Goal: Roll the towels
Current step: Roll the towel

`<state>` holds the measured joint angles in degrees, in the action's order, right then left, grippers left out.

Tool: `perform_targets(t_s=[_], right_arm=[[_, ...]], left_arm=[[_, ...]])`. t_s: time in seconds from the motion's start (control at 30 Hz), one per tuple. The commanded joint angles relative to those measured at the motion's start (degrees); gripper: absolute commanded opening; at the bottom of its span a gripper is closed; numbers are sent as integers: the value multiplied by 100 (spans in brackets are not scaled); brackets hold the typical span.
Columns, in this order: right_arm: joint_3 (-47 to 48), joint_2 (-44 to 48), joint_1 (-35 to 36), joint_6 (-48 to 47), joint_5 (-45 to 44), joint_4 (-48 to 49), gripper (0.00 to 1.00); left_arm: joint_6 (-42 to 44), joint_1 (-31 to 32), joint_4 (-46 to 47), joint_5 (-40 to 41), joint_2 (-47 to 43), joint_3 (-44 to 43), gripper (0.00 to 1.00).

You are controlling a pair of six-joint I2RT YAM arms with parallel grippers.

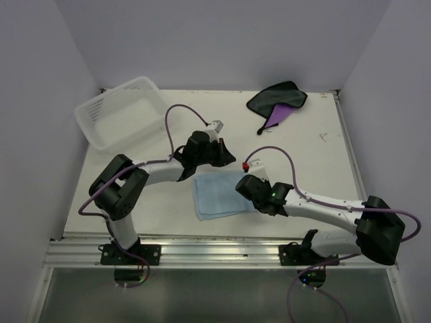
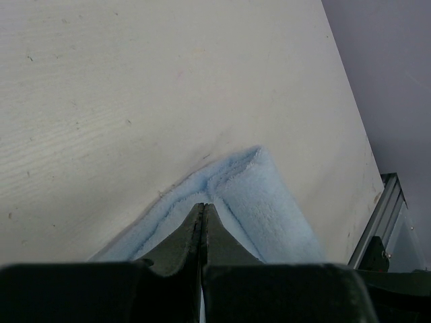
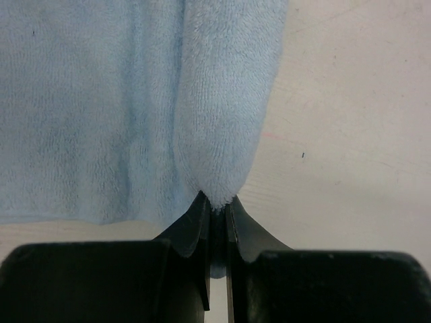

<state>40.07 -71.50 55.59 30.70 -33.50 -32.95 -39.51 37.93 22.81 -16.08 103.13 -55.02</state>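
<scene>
Black left fingers (image 2: 203,212) are seen closest in the left wrist view, pressed together on nothing above the blue towel (image 1: 215,196). Beneath them the cloth lies on the tabletop (image 1: 303,155), and a thick folded ridge is drawn up beside it and runs off along the towel's edge.

The right fingers (image 3: 202,219) are likewise closed, and a tuft of the same towel is pinched between their tips. From that pinch a plump fold of the towel's edge is turned over and stands above the flat part, which is spread out to one side of it. Bare tabletop is seen on the other side of the fold.

From above, the blue towel is found close to the near edge of the tabletop, about midway between the left and right edges. Both arms are bent in over its right side, the left one at the farther corner and the right one at the nearer end.

The purple towel (image 1: 277,101) is left crumpled, dark face up, at the far edge toward the far right corner, well apart from both arms. A white basket (image 1: 121,111) is set at the far left corner.
</scene>
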Motion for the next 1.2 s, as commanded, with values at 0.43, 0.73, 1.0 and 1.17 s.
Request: perform_targets(t_s=[0.43, 0.73, 1.0, 1.17], right_arm=[[1081, -1356, 1164, 366, -1642, -809, 4], [1477, -2060, 1463, 621, -1950, -1240, 4], [1978, -2859, 1779, 823, -2258, -1714, 5], [2293, -3342, 1964, 912, -2398, -1943, 6]], left_arm=[[180, -84, -31, 316, -988, 563, 0], [189, -190, -57, 368, -1216, 721, 0], [180, -269, 22, 210, -1348, 748, 0], [128, -269, 180, -79, -1410, 686, 0]])
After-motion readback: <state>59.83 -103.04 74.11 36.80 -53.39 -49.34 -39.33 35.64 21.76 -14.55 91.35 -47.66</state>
